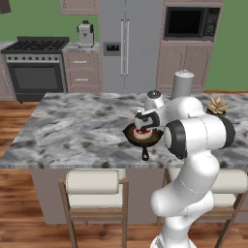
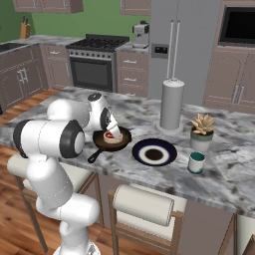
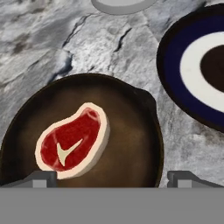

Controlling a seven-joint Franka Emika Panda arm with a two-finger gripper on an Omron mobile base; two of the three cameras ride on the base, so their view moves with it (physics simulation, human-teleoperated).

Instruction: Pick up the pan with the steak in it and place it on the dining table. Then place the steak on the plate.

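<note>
Two-finger dark gripper [image 3: 112,177] hovered spread wide over small dark round skillet [image 3: 131,144], pinching nothing. Skillet sat on grey-white marbled island top [image 1: 72,131]: first step judged done. Flat red steak with pale fat rim [image 3: 72,140] lay inside; transfer left. Right base view showed whole navy-and-white round plate [image 2: 154,152] just beside skillet; hand view cropped it.

The arm [image 1: 193,160] is built of glossy white, rounded, bulbous segments, joined by dark charcoal rings at the joints. A round grey-black cap tops the wrist segment. The claw [image 1: 143,129] has a white body with dark patches and two small grey squared finger tips [image 3: 43,179].
</note>
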